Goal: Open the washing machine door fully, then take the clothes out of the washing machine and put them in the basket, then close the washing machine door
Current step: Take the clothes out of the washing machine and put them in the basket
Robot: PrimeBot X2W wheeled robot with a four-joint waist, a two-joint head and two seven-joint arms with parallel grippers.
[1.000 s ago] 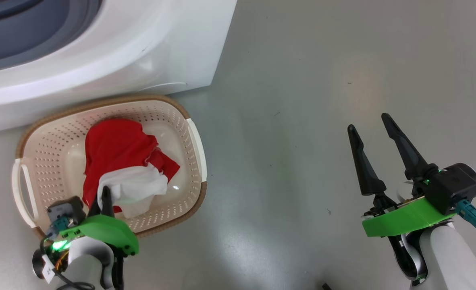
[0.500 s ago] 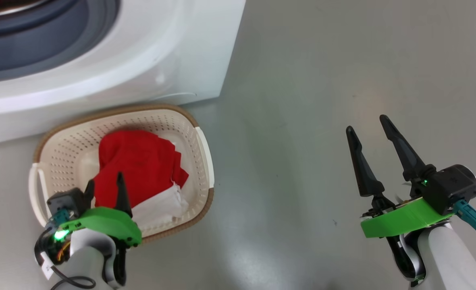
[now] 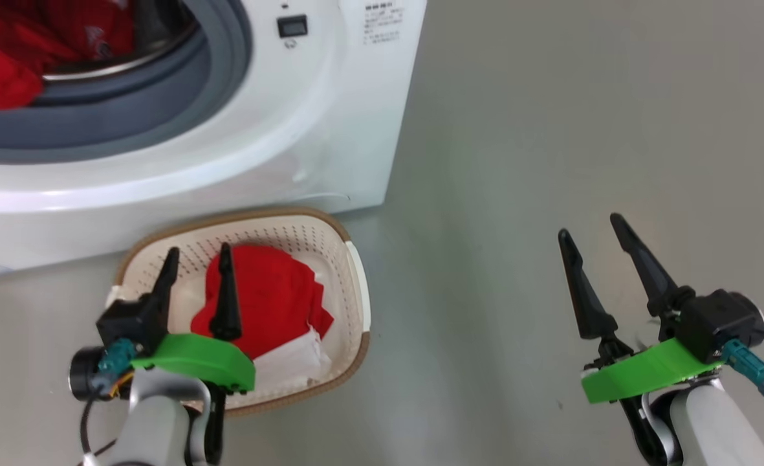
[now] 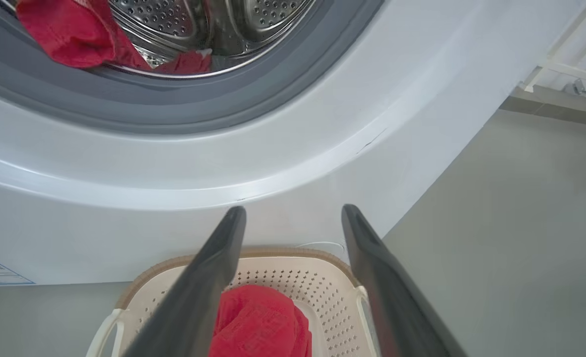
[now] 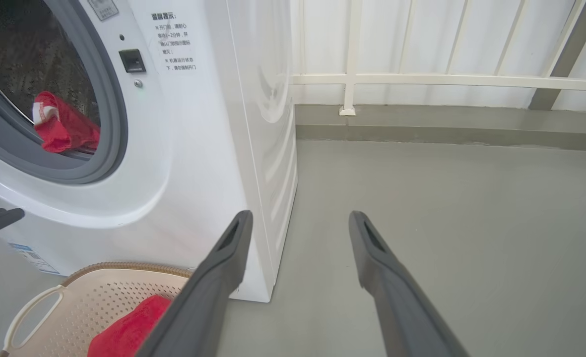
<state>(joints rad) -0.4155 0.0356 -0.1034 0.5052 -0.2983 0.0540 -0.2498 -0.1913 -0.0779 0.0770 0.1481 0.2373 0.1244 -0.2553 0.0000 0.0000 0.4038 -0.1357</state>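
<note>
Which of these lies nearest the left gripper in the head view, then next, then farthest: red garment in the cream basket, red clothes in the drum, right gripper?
1. Red-and-white fabric garment in the cream perforated plastic basket, just below the left gripper.
2. Red clothes in the steel drum, ahead.
3. Right gripper, far right.

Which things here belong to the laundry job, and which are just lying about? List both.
Job: washing machine; red clothes in its drum; basket holding a red and white garment; left pincer, open; right pincer, open.
Lying about: grey floor; white railing; kerb below it.
</note>
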